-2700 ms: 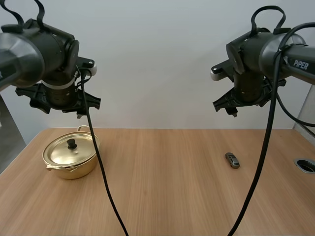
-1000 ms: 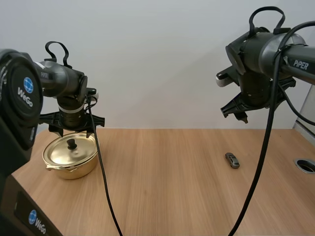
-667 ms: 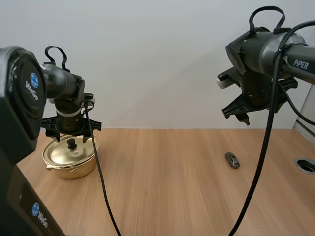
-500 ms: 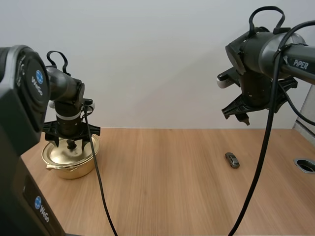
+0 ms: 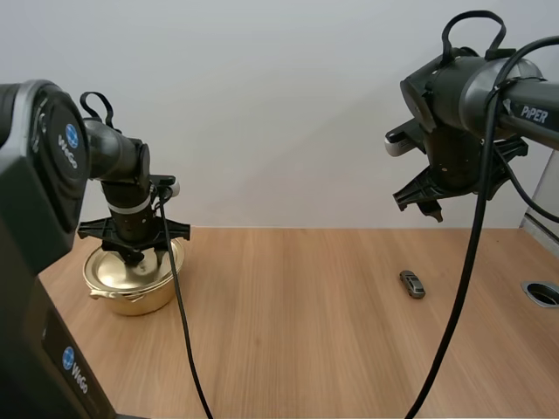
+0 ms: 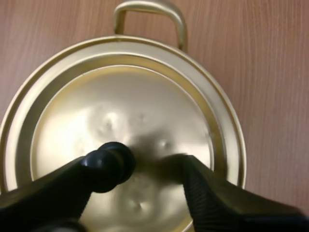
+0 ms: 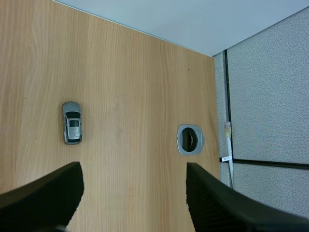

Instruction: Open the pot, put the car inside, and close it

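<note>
Left gripper (image 6: 145,166) open over the closed pot (image 5: 135,292); car (image 5: 412,284) lying on the table (image 5: 306,349), well apart from the pot.

On the left side of the table, the gold pot carries its lid (image 6: 145,111). The left gripper (image 5: 133,255) is low over it, fingers (image 6: 203,193) spread to either side of the black knob (image 6: 110,162). The knob sits close against one finger with a clear gap to the other, and nothing is pinched. One pot handle (image 6: 149,9) shows beyond the lid. On the right side lies the small grey car (image 7: 72,123), on its wheels, with a round hole (image 7: 190,139) in the tabletop near it. The right gripper (image 7: 133,188) hangs high above this area, fingers wide apart and empty. In the high view the right gripper (image 5: 428,205) is well above the table.
</note>
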`<state>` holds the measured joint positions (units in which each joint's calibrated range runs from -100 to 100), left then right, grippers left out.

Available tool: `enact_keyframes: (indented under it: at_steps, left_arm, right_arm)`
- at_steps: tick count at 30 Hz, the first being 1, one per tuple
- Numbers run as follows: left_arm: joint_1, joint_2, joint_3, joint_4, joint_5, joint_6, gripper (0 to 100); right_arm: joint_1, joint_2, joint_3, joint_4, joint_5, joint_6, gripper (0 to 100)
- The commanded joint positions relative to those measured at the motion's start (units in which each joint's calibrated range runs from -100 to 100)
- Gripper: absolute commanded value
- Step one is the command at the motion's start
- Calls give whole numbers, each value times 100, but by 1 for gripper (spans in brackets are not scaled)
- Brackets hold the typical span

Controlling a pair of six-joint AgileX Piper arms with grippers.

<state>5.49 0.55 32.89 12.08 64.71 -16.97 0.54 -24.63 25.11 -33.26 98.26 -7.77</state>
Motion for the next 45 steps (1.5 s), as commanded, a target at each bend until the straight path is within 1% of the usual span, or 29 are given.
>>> enact_keyframes:
  at_steps: [1,2,5,16,25,28,30,33,36,40,45]
  left_arm:
    - [-2,4,7,55,57,-195,9]
    - [-2,4,7,100,94,-343,0]
    - [-2,4,7,197,55,-494,0]
    - [-2,-59,-65,472,-176,-494,0]
    - [-2,-815,-592,472,-107,-473,0]
    - [-2,-1205,-719,472,-28,-347,0]
    - [-2,-1523,-720,472,-10,-259,0]
    - [-2,-1988,-720,472,172,-238,0]
    - [-2,-2468,-720,472,317,-158,0]
    - [-2,-3090,-720,472,461,54,0]
    - [-2,-3760,-720,456,612,109,0]
  right_arm:
    - [1,0,3,-4,-2,-1,100]
    - [1,0,3,-4,-2,-1,100]
    - [1,0,3,-4,-2,-1,100]
    - [1,0,3,19,-2,-1,100]
    - [1,0,3,113,-2,-1,100]
    - [1,0,3,392,-21,209,100]
    - [1,0,65,816,-213,220,100]
    - [1,0,349,1126,-935,231,100]
    - [1,65,818,1048,-1686,371,100]
    - [-33,391,1277,836,-2265,399,100]
    - [-301,1041,1393,803,-2703,402,100]
